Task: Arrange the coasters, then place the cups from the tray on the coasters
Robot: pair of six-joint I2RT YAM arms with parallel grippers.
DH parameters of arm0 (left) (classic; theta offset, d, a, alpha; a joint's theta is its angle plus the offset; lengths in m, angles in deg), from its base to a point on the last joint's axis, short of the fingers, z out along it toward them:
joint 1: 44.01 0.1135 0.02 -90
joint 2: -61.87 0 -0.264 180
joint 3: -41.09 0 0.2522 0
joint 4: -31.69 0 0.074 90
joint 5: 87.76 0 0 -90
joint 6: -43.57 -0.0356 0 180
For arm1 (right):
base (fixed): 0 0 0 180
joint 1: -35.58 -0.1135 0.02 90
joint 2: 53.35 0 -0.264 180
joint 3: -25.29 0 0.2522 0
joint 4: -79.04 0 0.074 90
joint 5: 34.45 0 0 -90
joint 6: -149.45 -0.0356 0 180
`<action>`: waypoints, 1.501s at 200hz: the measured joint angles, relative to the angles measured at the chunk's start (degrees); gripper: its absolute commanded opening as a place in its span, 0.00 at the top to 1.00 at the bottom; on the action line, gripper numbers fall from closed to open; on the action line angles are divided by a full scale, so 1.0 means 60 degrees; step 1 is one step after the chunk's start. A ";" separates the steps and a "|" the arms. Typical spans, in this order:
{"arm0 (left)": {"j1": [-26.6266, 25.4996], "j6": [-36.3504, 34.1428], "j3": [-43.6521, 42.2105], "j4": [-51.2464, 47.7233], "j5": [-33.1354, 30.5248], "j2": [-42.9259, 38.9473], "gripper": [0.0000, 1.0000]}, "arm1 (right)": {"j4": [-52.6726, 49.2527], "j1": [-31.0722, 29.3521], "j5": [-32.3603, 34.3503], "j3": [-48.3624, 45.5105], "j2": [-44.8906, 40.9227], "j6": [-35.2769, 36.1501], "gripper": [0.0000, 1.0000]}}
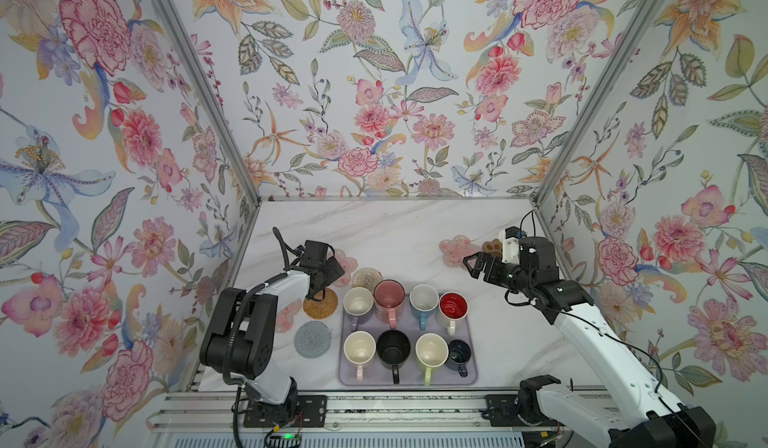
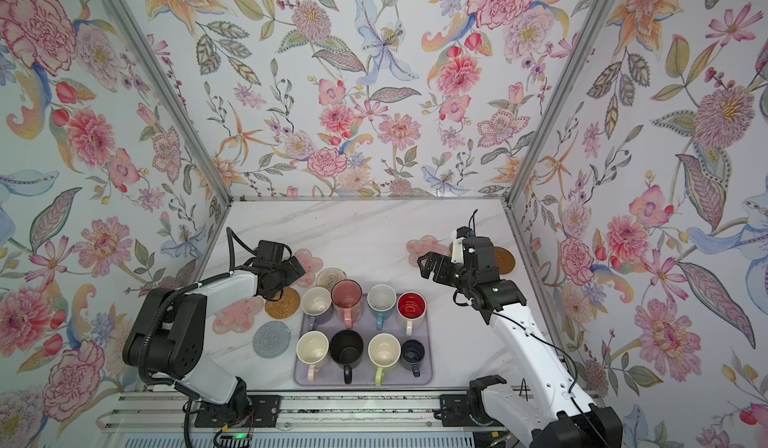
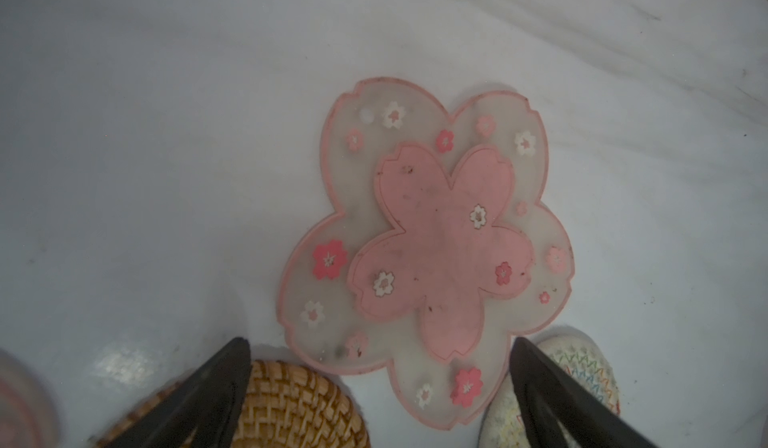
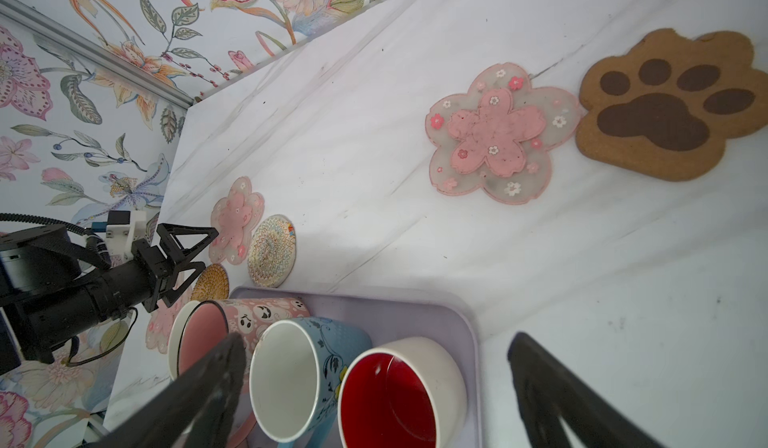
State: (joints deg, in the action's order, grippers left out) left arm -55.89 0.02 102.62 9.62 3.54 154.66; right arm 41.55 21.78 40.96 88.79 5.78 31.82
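Coasters (image 1: 321, 304): lying scattered at 10 and 1 o'clock of tray (image 1: 411, 379), 8 cups (image 1: 389, 296) standing inside. Hovering left gripper (image 4: 208, 247) and right gripper (image 1: 469, 267) wide open, empty; best pinching flower (image 3: 432, 255) edge low, spacing coasters apart.

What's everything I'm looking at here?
tray: one, pale lavender, front middle
mugs: eight, lavender, pink, blue, red-lined white, cream, black, light green, navy, on tray
flower coasters: three, pink, two left, one back right
round coasters: three, tan, beige, grey, left of tray
paw coaster: one, brown, back right
disc coaster: one, brown, far right
table: one, white marble
walls: three, floral
left hand: open, empty, over left coasters
right hand: open, empty, back right
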 measured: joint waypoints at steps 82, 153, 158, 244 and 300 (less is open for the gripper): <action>0.0062 0.0066 0.0022 0.0080 -0.0011 0.0182 0.01 | 0.0000 0.0131 -0.0007 0.0000 0.0000 0.0000 0.01; 0.0062 0.0055 0.0109 -0.0033 -0.0029 0.0142 0.01 | 0.0069 0.0164 -0.0011 -0.0098 -0.0018 -0.0004 0.01; 0.0062 0.0058 0.0124 -0.0033 -0.0029 0.0142 0.01 | 0.0076 0.0182 -0.0015 -0.0117 -0.0025 -0.0004 0.01; 0.0062 0.0058 0.0630 -0.0022 0.0000 0.0718 0.01 | 0.0109 0.0313 -0.0044 -0.0168 -0.0127 -0.0007 0.01; 0.0106 -0.0011 0.0987 0.0080 0.0004 0.1067 0.01 | 0.0138 0.0484 -0.0113 -0.0175 -0.0189 -0.0036 0.01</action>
State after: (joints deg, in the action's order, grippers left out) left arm -55.26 -0.04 108.55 10.10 3.56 161.07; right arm 42.38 24.69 40.28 87.74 4.64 31.60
